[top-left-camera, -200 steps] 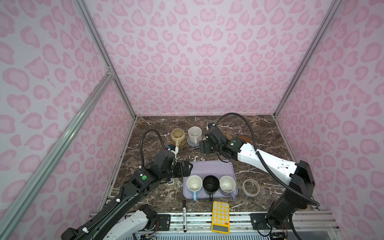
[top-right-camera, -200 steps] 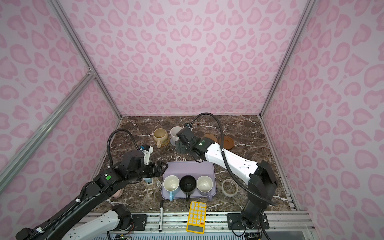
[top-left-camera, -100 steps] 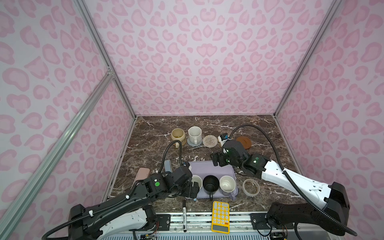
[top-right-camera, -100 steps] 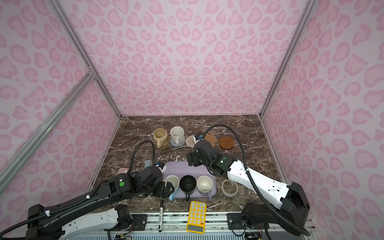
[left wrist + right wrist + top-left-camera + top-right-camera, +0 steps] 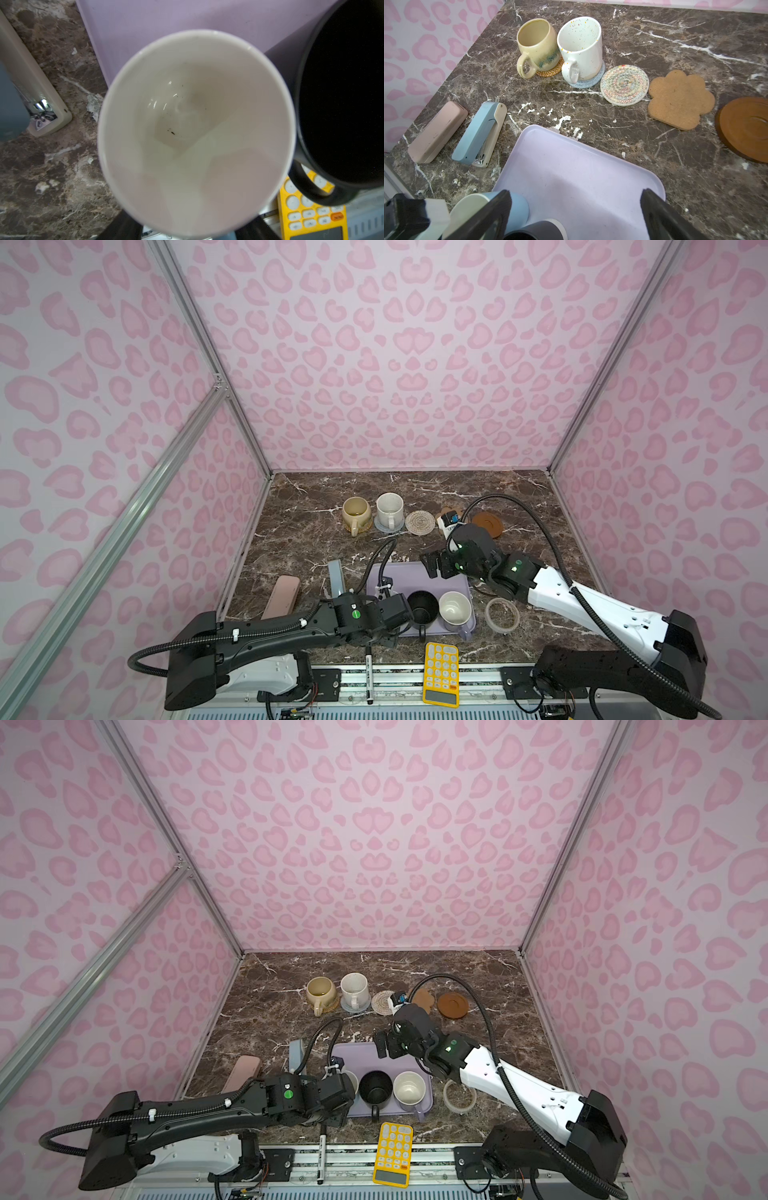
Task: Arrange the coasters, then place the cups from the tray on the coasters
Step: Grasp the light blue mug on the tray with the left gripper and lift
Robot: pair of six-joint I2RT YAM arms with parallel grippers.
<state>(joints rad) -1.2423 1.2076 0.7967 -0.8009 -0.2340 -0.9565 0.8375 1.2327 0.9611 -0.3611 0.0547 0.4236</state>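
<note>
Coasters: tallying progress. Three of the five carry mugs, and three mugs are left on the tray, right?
Only two carry mugs. The right wrist view shows the beige mug on the orange coaster, the white speckled mug on the grey coaster; the cream coaster, brown coaster and amber disc are bare. Three mugs, light blue, black, lavender, are left on the tray.

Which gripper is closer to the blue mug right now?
Left. The left gripper is right at the blue mug, at the tray's near left corner. The right gripper hangs open over the tray's far edge, well apart from the mug.
</note>
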